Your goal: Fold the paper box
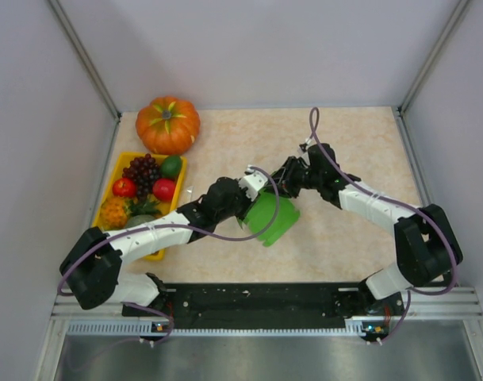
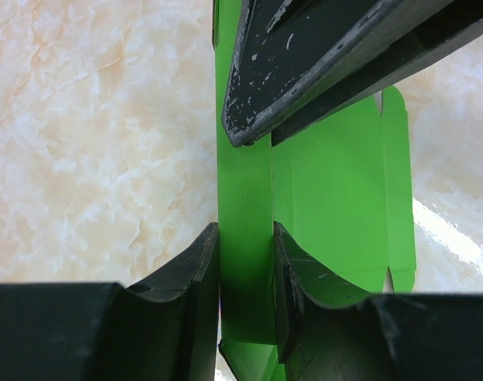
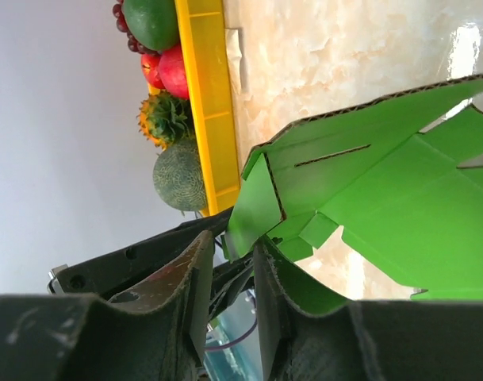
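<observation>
Left wrist view: our left gripper (image 2: 245, 238) pinches the paper box (image 2: 336, 190); whether our right gripper (image 3: 233, 246) grips its corner, we cannot tell.

A robot lab cell: plain pale panel walls (image 1: 265, 48) enclose a beige marble-patterned tabletop (image 1: 360, 135) edged by a black mounting rail (image 1: 257, 298)

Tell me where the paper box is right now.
In the top view the paper box is mid-table, right of the yellow tray, pinched by the left gripper with the right gripper at its edge.
</observation>
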`<state>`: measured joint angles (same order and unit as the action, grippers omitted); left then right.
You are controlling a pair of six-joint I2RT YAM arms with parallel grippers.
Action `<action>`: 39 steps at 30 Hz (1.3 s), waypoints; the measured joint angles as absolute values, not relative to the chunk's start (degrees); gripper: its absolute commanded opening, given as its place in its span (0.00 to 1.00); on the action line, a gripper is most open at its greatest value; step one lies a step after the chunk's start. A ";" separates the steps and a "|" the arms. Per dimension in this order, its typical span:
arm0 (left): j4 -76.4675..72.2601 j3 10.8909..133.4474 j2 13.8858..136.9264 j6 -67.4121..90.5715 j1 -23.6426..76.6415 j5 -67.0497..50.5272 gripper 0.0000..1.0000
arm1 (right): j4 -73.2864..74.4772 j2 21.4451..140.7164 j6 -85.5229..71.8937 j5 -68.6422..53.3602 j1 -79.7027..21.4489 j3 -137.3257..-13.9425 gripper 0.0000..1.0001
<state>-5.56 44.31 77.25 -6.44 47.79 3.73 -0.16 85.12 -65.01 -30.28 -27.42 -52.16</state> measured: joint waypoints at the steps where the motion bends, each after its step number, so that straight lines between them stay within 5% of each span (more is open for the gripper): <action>1: -5.56 44.31 77.25 -6.59 47.83 3.73 0.20 | -0.93 85.45 -64.97 -30.55 -27.44 -52.16 0.23; 4: -5.58 44.31 77.25 -7.27 48.01 4.08 0.19 | -2.74 86.65 -65.04 -31.31 -27.64 -52.01 0.18; 8: -5.61 44.31 77.25 -7.94 48.16 4.51 0.19 | -6.22 88.40 -65.23 -31.59 -28.01 -51.27 0.00; 10: -5.34 44.31 77.32 -8.29 48.18 5.32 0.22 | -8.69 88.66 -65.67 -31.97 -28.08 -50.48 0.00; 14: -5.34 44.31 77.41 -8.40 48.23 6.13 0.48 | -18.28 88.66 -66.02 -31.99 -28.10 -46.04 0.00; 21: -6.09 44.01 76.97 -1.89 48.62 7.66 0.62 | -34.74 88.66 -63.72 -30.09 -28.12 -35.62 0.00; 30: -6.31 34.74 64.10 15.44 45.67 7.22 0.51 | -56.40 94.48 -63.64 -30.20 -27.62 -29.15 0.00; 39: -9.08 19.94 58.52 21.02 45.28 6.92 0.36 | -61.73 96.57 -65.21 -30.11 -27.55 -27.68 0.00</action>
<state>-9.08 19.94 58.52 21.02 45.28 6.92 -61.73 96.57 -65.21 -30.11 -27.55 -27.68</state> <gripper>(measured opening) 0.405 0.009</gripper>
